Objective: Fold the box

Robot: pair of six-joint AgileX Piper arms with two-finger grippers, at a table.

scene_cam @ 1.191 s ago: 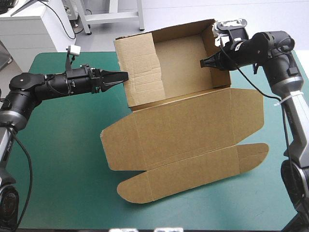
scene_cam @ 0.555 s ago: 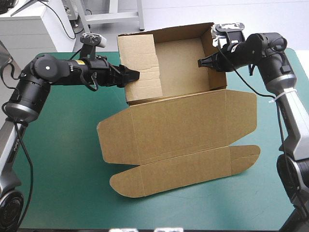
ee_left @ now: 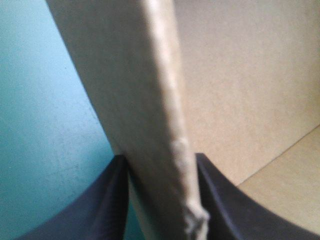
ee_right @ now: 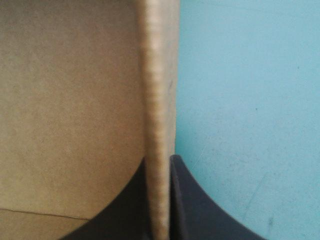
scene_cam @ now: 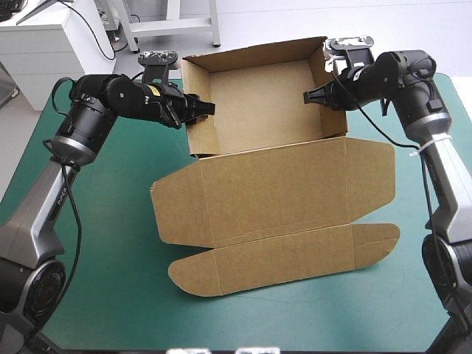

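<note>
counter (scene_cam: 96, 243): teal-green cover, fills most of the high view; bare at lower left and lower right.
box (scene_cam: 258, 110): brown, open tray at upper centre of the high view, near the counter's far edge. Far, left and right walls stand up; nothing inside.
lid (scene_cam: 273, 195): sloping down from the raised tray at frame centre, joined to the tray's near side, with a wing at each end.
rounded flap (scene_cam: 287, 254): long strip along the lid's near edge, lower centre.
left tool (scene_cam: 203, 108): upper left of the tray, closing on the left wall's top edge. Wrist view shows black fingers (ee_left: 95, 210) either side of the board, about half open.
right tool (scene_cam: 310, 96): upper right, pinching the right wall near the far corner. One finger is inside the tray, one outside over the teal-green cover.
</note>
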